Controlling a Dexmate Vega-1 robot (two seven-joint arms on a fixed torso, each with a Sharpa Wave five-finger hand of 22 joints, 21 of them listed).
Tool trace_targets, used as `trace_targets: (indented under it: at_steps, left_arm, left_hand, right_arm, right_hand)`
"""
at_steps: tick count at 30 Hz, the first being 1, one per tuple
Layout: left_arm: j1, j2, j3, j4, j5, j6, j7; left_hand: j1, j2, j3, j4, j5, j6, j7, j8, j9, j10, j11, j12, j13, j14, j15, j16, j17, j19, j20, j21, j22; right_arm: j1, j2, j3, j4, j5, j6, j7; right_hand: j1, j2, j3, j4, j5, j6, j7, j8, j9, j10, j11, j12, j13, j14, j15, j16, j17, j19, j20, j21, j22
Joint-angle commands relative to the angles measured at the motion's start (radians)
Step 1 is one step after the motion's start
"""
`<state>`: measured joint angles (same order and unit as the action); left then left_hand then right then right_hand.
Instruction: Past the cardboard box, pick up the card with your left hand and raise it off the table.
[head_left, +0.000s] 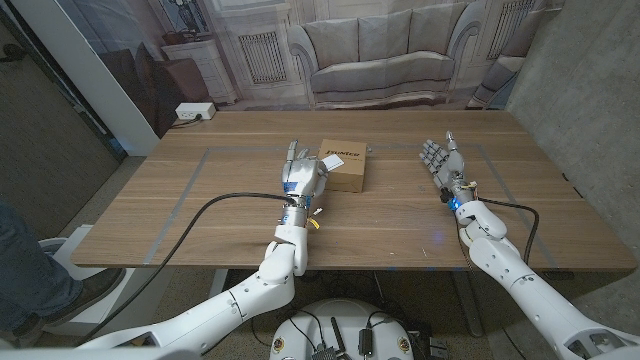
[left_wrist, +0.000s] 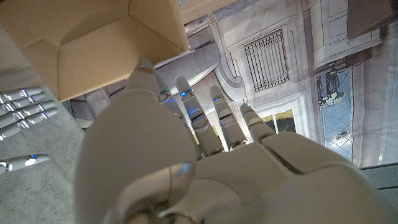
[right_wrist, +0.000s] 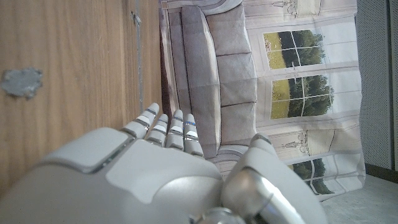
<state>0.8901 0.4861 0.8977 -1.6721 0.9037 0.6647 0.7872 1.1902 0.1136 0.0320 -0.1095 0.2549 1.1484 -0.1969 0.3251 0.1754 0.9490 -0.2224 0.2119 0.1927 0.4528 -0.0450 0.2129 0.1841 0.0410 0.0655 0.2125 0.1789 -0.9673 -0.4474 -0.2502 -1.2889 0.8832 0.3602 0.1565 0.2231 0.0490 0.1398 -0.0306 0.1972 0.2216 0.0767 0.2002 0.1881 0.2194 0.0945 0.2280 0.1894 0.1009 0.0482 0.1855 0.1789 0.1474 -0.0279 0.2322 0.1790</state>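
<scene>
Your wooden table (head_left: 200, 215) fronts a sofa-printed backdrop (head_left: 380, 50). Beside the cardboard box (head_left: 343, 166), your left hand (head_left: 301, 175) is partly closed, empty; farther right, your right hand (head_left: 442, 165) is spread, empty. The right wrist view shows a grey patch (right_wrist: 22, 83).

A wooden table (head_left: 200, 215) stands before a sofa-printed backdrop (head_left: 380, 50).

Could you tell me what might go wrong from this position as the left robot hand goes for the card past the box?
1. The left robot hand sits right beside the cardboard box, fingers partly curled; reaching past could shove the box.
2. A white card is visible at the box's edge, right by the fingers, so the reach could knock it away.
3. The left arm's black cable trails across the table and might drag as the arm extends.
</scene>
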Motion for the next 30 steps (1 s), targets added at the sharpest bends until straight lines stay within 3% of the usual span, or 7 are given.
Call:
trace_targets:
  at_steps: [1, 7, 8, 12, 17, 30]
  left_arm:
    - [0.001, 0.006, -0.01, 0.003, -0.015, -0.035, 0.03]
    - [0.005, 0.012, -0.016, -0.004, -0.026, -0.048, 0.029]
    - [0.005, 0.013, -0.016, -0.004, -0.025, -0.048, 0.028]
    - [0.011, 0.017, -0.017, -0.014, -0.024, -0.039, 0.012]
    - [0.021, 0.022, -0.02, -0.024, -0.028, -0.04, 0.006]
    - [0.036, 0.028, -0.025, -0.041, -0.019, -0.019, -0.008]
  left_hand:
    - [0.004, 0.013, 0.002, 0.004, -0.006, 0.017, -0.002, 0.005, -0.001, 0.02, 0.002, 0.003, 0.005, 0.019, -0.146, 0.005, 0.005, 0.013, 0.003, 0.009, 0.005]
    - [0.006, 0.015, 0.003, 0.005, -0.013, 0.028, -0.002, 0.003, -0.002, 0.036, 0.002, 0.003, 0.005, 0.032, -0.147, 0.005, 0.004, 0.02, -0.001, 0.01, 0.005]
    - [0.01, 0.009, 0.002, 0.002, -0.017, 0.007, -0.002, -0.01, -0.002, 0.036, 0.001, -0.003, 0.004, 0.031, -0.147, 0.001, 0.004, 0.021, -0.002, 0.009, 0.005]
    - [0.003, -0.02, -0.013, 0.003, -0.023, -0.079, -0.015, -0.055, 0.006, -0.037, 0.003, -0.033, 0.001, 0.0, -0.138, -0.018, 0.006, 0.005, 0.014, -0.003, 0.005]
    - [0.001, -0.036, -0.021, 0.002, -0.016, -0.13, -0.019, -0.082, 0.007, -0.08, 0.003, -0.036, 0.002, -0.023, -0.136, -0.024, 0.007, -0.001, 0.02, -0.006, 0.006]
    - [-0.001, -0.044, -0.028, 0.004, -0.003, -0.186, -0.02, -0.109, 0.008, -0.146, 0.004, -0.037, 0.004, -0.052, -0.133, -0.026, 0.009, -0.019, 0.029, -0.011, 0.006]
  right_arm:
    - [-0.008, 0.0, 0.003, -0.011, 0.002, 0.008, -0.005]
    - [-0.011, -0.001, 0.002, -0.018, -0.001, 0.008, -0.009]
    - [-0.011, -0.001, 0.002, -0.02, -0.001, 0.008, -0.011]
    - [-0.012, -0.002, 0.001, -0.022, -0.002, 0.007, -0.012]
    - [-0.011, -0.001, -0.001, -0.022, -0.003, 0.006, -0.013]
    - [-0.002, 0.002, -0.007, -0.017, -0.005, 0.004, -0.008]
  right_hand:
    - [-0.001, 0.008, -0.005, 0.0, -0.002, 0.007, 0.001, -0.001, 0.005, 0.004, 0.002, -0.002, 0.003, 0.007, 0.0, 0.003, 0.006, 0.01, 0.004, -0.004, 0.006]
    - [-0.001, 0.008, -0.005, -0.001, -0.002, 0.008, 0.001, -0.001, 0.005, 0.004, -0.001, -0.002, 0.003, 0.006, 0.002, 0.002, 0.006, 0.01, 0.003, -0.005, 0.006]
    - [-0.001, 0.008, -0.005, -0.001, -0.002, 0.008, 0.001, -0.001, 0.005, 0.004, 0.0, -0.002, 0.003, 0.007, 0.002, 0.002, 0.006, 0.01, 0.003, -0.005, 0.006]
    - [-0.001, 0.009, -0.006, -0.001, -0.002, 0.008, 0.001, -0.001, 0.005, 0.004, 0.001, -0.002, 0.003, 0.008, 0.001, 0.003, 0.006, 0.011, 0.004, -0.006, 0.006]
    - [-0.001, 0.009, -0.006, -0.001, -0.002, 0.006, 0.001, -0.002, 0.005, 0.004, 0.001, -0.002, 0.003, 0.008, 0.001, 0.003, 0.006, 0.011, 0.004, -0.006, 0.006]
    - [0.001, 0.011, -0.005, -0.002, -0.002, 0.007, 0.001, -0.001, 0.005, 0.004, 0.0, -0.002, 0.003, 0.008, -0.001, 0.003, 0.006, 0.012, 0.003, -0.008, 0.006]
